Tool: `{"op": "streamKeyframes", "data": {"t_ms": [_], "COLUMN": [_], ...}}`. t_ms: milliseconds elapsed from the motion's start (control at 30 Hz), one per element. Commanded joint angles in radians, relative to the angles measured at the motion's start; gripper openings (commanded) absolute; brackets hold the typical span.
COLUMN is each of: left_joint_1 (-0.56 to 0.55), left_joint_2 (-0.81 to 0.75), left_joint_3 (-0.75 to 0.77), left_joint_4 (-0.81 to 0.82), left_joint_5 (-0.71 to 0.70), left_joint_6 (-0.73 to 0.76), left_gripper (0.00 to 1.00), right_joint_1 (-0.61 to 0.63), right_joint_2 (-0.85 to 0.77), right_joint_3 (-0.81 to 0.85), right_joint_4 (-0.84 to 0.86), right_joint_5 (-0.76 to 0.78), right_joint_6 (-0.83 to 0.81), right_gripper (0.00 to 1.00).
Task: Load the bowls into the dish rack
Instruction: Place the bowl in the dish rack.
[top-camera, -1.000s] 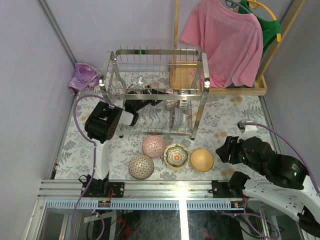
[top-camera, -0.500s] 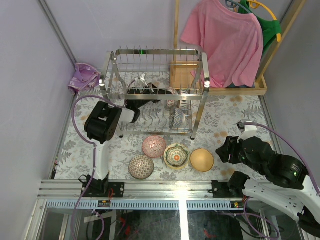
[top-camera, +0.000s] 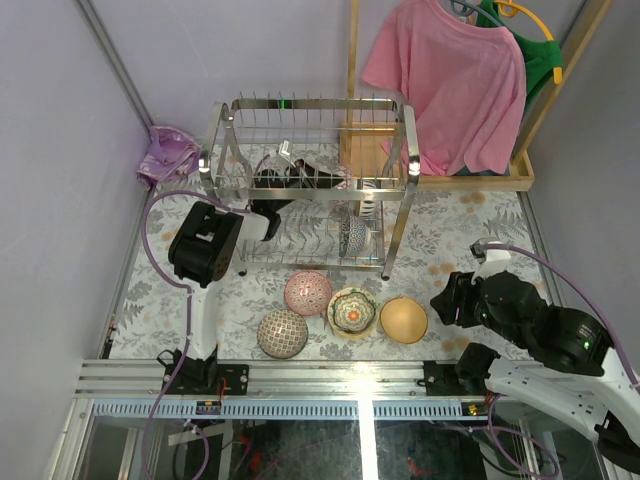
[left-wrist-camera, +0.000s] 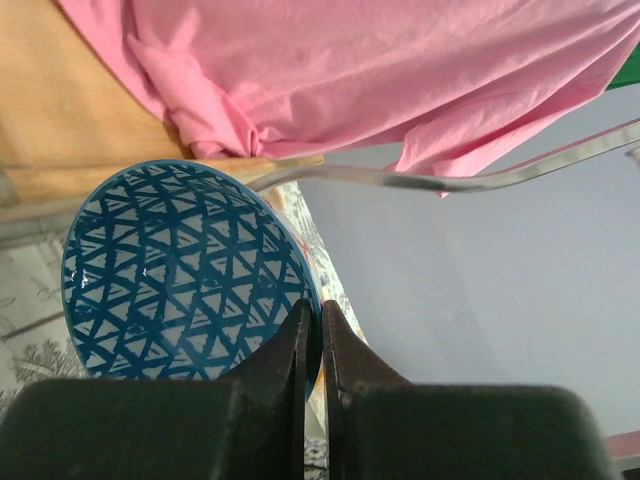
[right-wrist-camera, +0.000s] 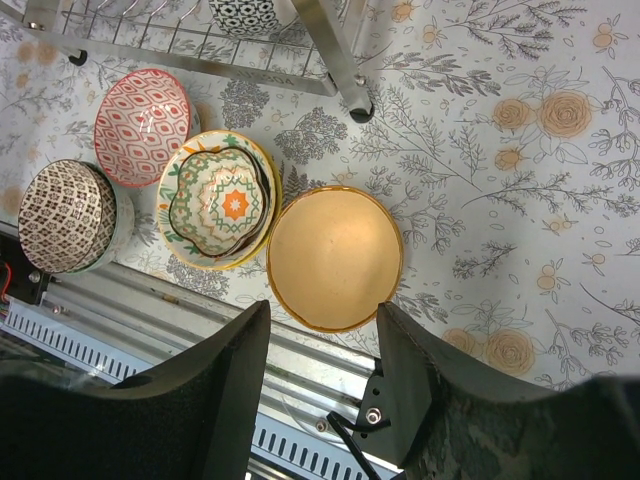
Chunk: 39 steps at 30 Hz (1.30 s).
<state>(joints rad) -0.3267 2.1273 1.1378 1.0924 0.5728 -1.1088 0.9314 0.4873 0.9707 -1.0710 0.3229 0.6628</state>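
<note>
My left gripper (left-wrist-camera: 312, 310) is shut on the rim of a blue bowl with a white triangle pattern (left-wrist-camera: 180, 270). In the top view this gripper (top-camera: 283, 178) reaches into the steel wire dish rack (top-camera: 222, 140) from the left, below the upper tier. On the table in front of the rack lie a pink bowl (top-camera: 308, 292), a dark patterned bowl (top-camera: 283, 333), a green and yellow bowl (top-camera: 352, 311) and a plain tan bowl (right-wrist-camera: 335, 258). My right gripper (right-wrist-camera: 325, 370) hangs open above the tan bowl, touching nothing.
A black-and-white bowl (top-camera: 352, 235) and other bowls stand on edge in the rack's lower tier. A pink shirt (top-camera: 450, 80) hangs on a wooden stand at the back right. A purple bag (top-camera: 168, 155) lies at the back left. A metal rail (right-wrist-camera: 180, 310) runs along the near edge.
My left gripper has carried the blue bowl a little farther back and higher inside the rack. The right arm has barely moved.
</note>
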Motion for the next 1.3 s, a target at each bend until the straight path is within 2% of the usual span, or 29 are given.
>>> {"op": "streamKeyframes", "data": {"t_ms": [0,400,667,833,867,933,1000,1267], "left_joint_1": [0.006,0.003,0.003,0.004,0.003,0.002,0.003,-0.011], "left_joint_2": [-0.015,-0.048,-0.058,-0.061,-0.066,-0.081,-0.098,-0.188], "left_joint_3": [0.068,-0.096,-0.131,-0.133,-0.133,-0.141,-0.146,-0.194], "left_joint_4": [0.001,0.079,-0.041,-0.08,-0.093,-0.12,-0.144,-0.159], "left_joint_5": [0.016,0.032,0.001,0.009,0.009,0.004,-0.001,-0.01], "left_joint_6": [-0.059,-0.052,0.047,0.067,0.075,0.091,0.104,0.11], "left_gripper": [0.0,0.0,0.01,0.12,0.19,0.39,0.47,0.52], "right_joint_1": [0.003,0.002,0.002,0.003,0.002,0.001,0.003,0.002], "right_joint_2": [0.033,0.036,0.031,0.023,0.023,0.021,0.017,-0.006], "right_joint_3": [0.002,-0.001,-0.005,-0.007,-0.007,-0.005,-0.008,-0.01], "right_joint_4": [0.012,0.015,0.017,0.017,0.017,0.016,0.016,0.015], "right_joint_5": [-0.045,-0.054,-0.061,-0.06,-0.06,-0.064,-0.065,-0.075], "right_joint_6": [-0.052,-0.049,-0.042,-0.04,-0.04,-0.039,-0.038,-0.036], "right_gripper": [0.54,0.54,0.54,0.54,0.54,0.54,0.55,0.55]}}
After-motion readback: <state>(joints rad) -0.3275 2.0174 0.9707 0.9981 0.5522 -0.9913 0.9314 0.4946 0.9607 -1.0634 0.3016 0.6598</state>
